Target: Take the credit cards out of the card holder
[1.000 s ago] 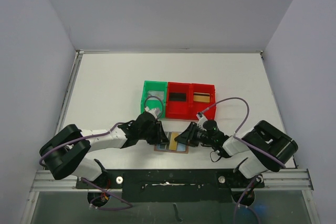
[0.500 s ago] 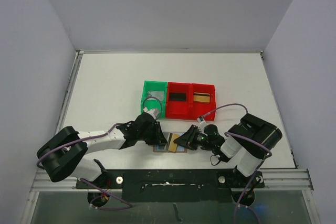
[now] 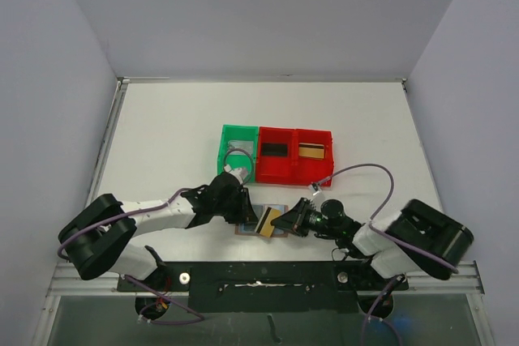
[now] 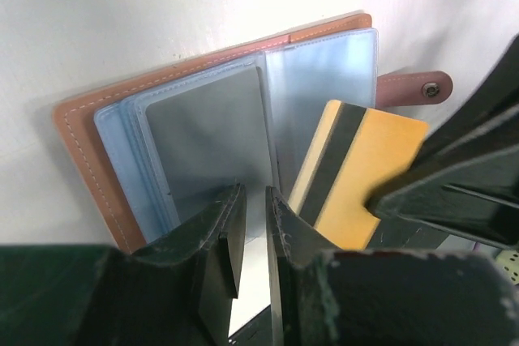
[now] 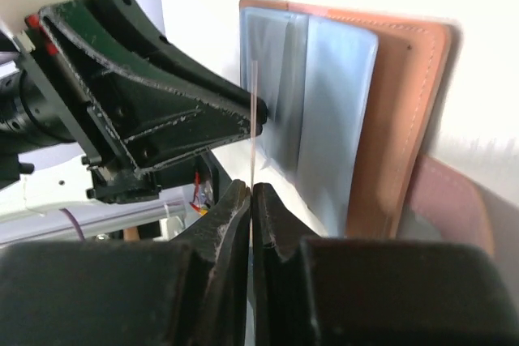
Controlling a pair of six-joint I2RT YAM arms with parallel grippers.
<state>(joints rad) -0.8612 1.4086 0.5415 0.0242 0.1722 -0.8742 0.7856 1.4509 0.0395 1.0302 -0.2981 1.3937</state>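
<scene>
The right gripper [image 5: 250, 188] is clenched on one edge of the gold card [image 4: 357, 176], which it holds tipped up over the right half of the open holder [image 4: 89, 119]. The card looks free of its sleeve, or nearly so. Its striped face is turned toward the left gripper [image 4: 253, 196], and its long axis slants across the holder's spine. The left jaws stand a slit apart on the left page, probably pinning the holder down. Whether they pinch a sleeve, I cannot tell.

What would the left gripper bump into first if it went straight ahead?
The left gripper would probably meet the clear plastic sleeve over the silver-grey card in the brown leather card holder.
</scene>
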